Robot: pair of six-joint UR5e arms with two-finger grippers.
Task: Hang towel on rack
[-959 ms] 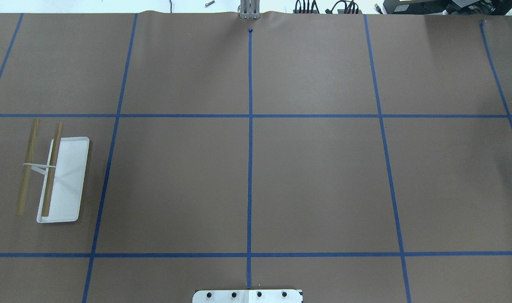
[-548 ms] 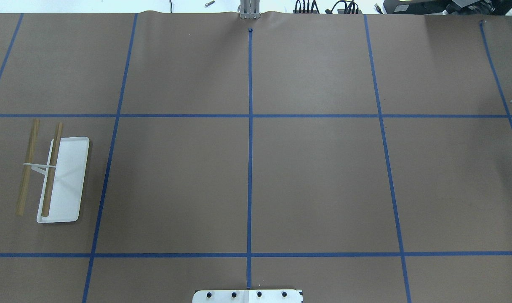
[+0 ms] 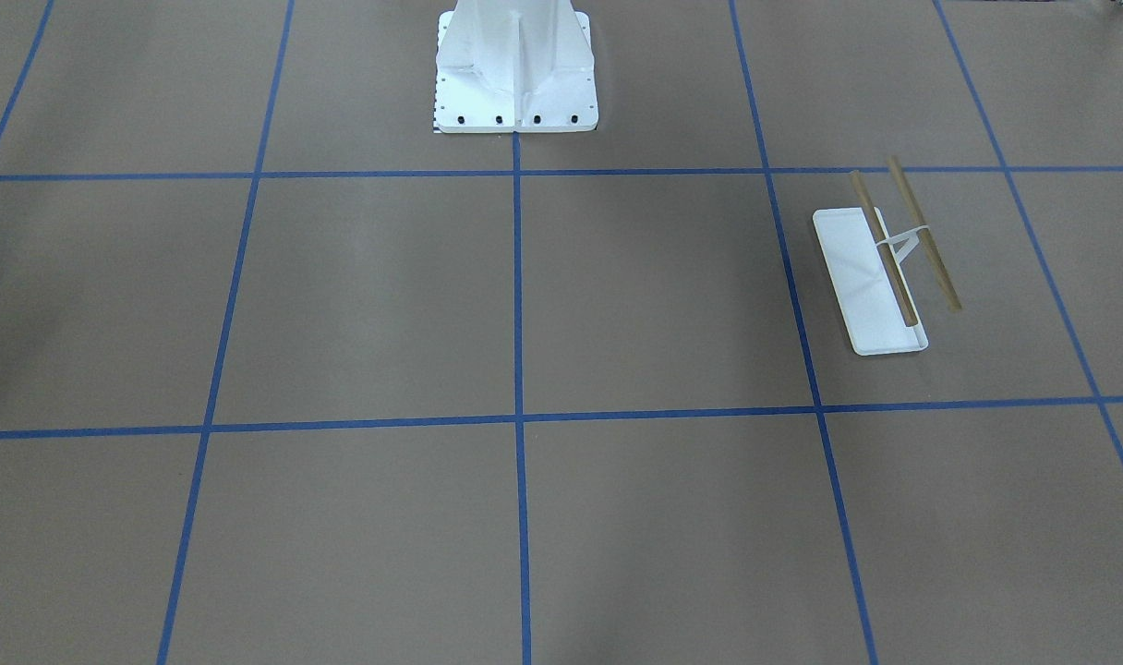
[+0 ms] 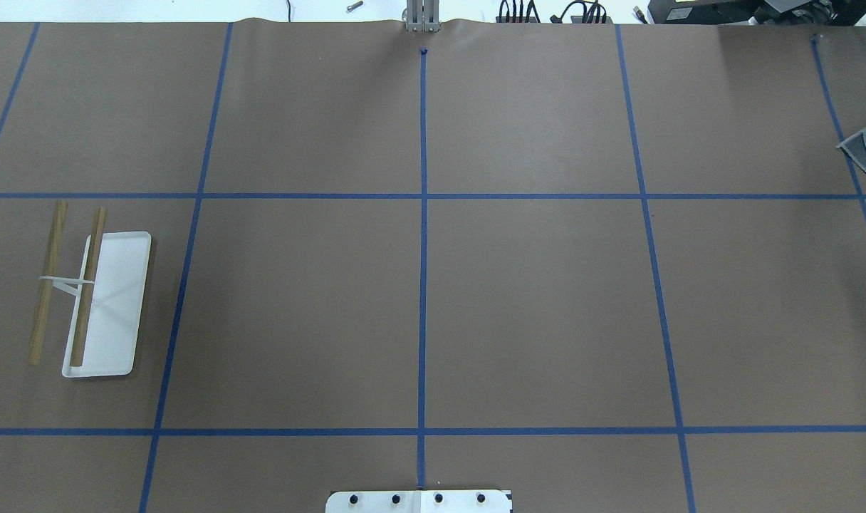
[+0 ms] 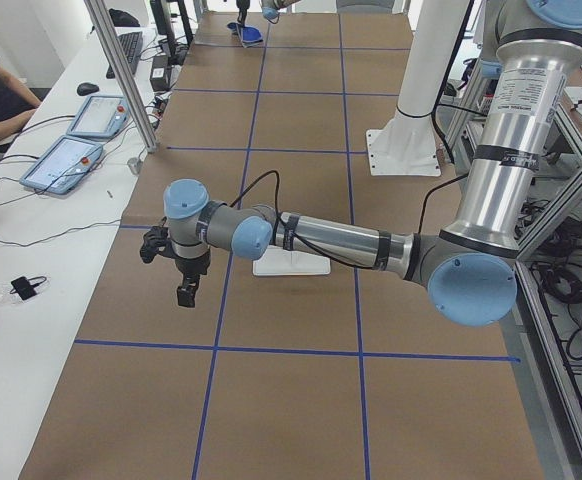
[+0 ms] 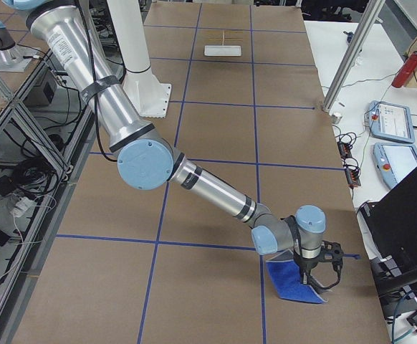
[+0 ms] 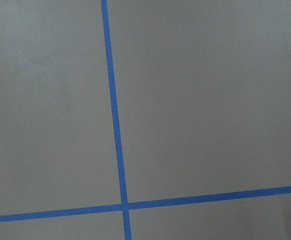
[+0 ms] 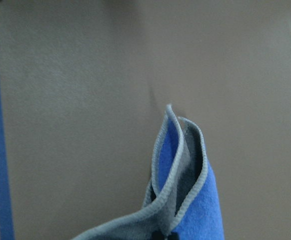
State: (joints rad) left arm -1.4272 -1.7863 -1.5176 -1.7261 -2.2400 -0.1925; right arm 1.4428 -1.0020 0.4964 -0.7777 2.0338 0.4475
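The rack (image 4: pixel 98 299) stands on the robot's left side of the table (image 4: pixel 533 306), well apart from the towel (image 6: pixel 291 283) at the table's right end. The rack's two wooden rods (image 4: pixel 87 285) run lengthwise away from the robot, nearly parallel to the blue tape lines (image 4: pixel 423 285), with a slight tilt. One rod sits over the outer long edge of the white base tray (image 4: pixel 120 313); the other lies beyond it.

In the overhead view only a grey-edged corner of the towel shows, cut off by the right border. The exterior right view shows more of it: blue cloth on the table, one part drawn up at the right hand (image 6: pixel 310 276). The right wrist view shows a raised fold, blue face against grey underside, with its lower part out of frame.

The left hand (image 5: pixel 185 292) hangs over bare table near the rack, whose base the arm partly hides in that view. The left hand is open and the right hand is closed on the towel; the left wrist view shows only paper and crossing tape.
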